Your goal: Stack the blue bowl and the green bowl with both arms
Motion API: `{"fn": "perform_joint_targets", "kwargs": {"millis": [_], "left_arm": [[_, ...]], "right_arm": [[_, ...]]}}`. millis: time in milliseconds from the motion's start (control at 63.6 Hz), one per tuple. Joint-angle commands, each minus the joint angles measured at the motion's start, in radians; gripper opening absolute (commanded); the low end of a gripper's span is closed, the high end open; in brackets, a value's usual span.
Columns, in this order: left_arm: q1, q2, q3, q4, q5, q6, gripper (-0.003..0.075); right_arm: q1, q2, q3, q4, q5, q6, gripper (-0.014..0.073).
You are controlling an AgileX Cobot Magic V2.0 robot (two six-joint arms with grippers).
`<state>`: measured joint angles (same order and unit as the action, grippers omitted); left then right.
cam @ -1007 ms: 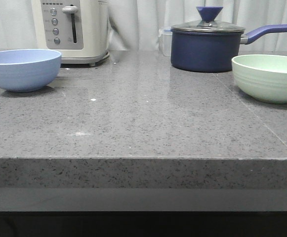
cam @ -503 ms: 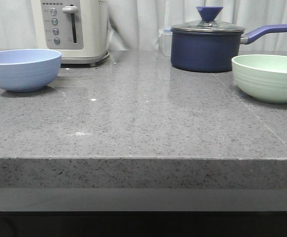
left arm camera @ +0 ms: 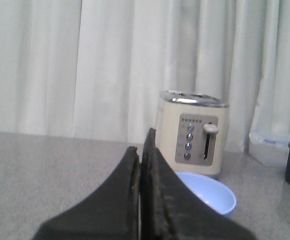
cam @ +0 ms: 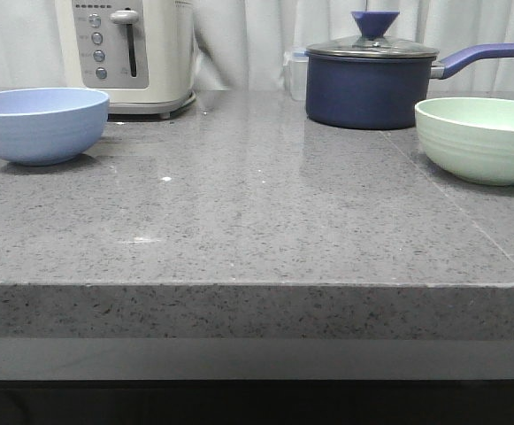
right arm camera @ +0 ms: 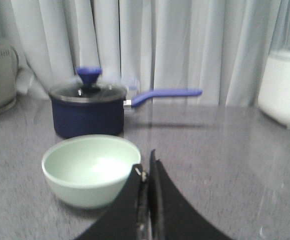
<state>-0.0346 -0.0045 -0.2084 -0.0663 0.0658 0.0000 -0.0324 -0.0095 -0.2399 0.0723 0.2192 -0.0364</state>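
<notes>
Nothing stacked yet. Blue bowl (cam: 40,125) at the far left of the counter (cam: 257,230), upright and empty; green bowl (cam: 479,138) at the far right, upright and empty too. Well apart, with a wide bare stretch of stone between.

Neither arm visible from the front. Left gripper (left arm camera: 142,165) seen only from its wrist camera: fingers pressed together, nothing between them, blue bowl (left arm camera: 208,192) well beyond the tips and not touched. Right gripper (right arm camera: 145,172) likewise closed and empty, green bowl (right arm camera: 91,169) close in front, no contact.

Still to do, by the look of it: everything. Spread both sets of fingers, take a rim each, lift, bring the bowls to the middle, nest one in the other. Blue looks the smaller, so probably blue into green.

Around: toaster (cam: 131,55) right behind the blue bowl, near enough to matter on a reach from behind or above. Navy saucepan (cam: 372,78) with lid behind the green bowl, its handle (cam: 487,57) jutting out to the right. A clear plastic box (cam: 295,74) beside the pan. A white appliance (right arm camera: 283,89) off to one side in the right wrist view. Middle path between the bowls unobstructed.
</notes>
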Motion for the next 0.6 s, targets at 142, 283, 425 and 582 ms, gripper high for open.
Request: {"fn": "perform_joint_targets", "kwargs": {"millis": [142, 283, 425, 582], "left_arm": [[0.002, 0.140, -0.293, -0.006, 0.152, 0.000, -0.0020], [0.002, 0.273, -0.426, -0.006, 0.315, 0.000, -0.0020], [0.002, 0.397, -0.502, -0.006, 0.434, 0.000, -0.0020], [0.002, 0.488, -0.502, -0.006, 0.434, 0.000, -0.0020]], "right_arm": [[-0.006, 0.157, -0.261, -0.001, 0.105, -0.003, -0.0054], [-0.006, 0.292, -0.382, -0.001, 0.208, -0.003, -0.0054], [-0.006, 0.433, -0.447, -0.001, 0.304, -0.003, -0.0054], [-0.006, 0.544, -0.451, -0.001, 0.354, -0.003, -0.0054]]}}
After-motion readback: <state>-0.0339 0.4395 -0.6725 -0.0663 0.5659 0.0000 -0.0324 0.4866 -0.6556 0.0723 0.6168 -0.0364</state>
